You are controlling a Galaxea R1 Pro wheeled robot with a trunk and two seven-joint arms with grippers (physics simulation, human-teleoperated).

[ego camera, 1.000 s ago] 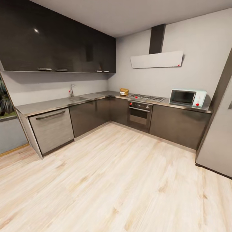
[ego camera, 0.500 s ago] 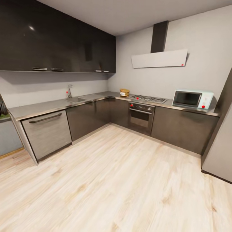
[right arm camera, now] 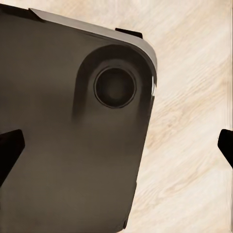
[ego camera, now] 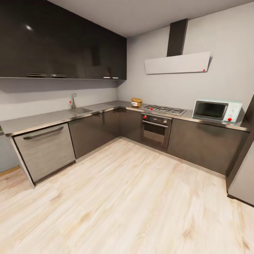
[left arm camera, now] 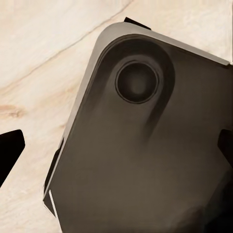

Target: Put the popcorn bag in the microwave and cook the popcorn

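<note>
We see a pale wood floor (ego camera: 134, 197) spreading across the kitchen. Dark upper cabinets (ego camera: 63, 42) hang on the left wall, and a white slanted range hood (ego camera: 176, 63) with a dark chimney sits on the far wall. Below it lies a gas hob (ego camera: 164, 109) with a steel built-in oven (ego camera: 155, 128) beneath. A sink (ego camera: 80, 110) with a faucet (ego camera: 73, 100) stands along the left run, and a steel-fronted dishwasher (ego camera: 46, 150) closes that run's near end. Dark lower cabinets (ego camera: 206, 143) line both walls.
</note>
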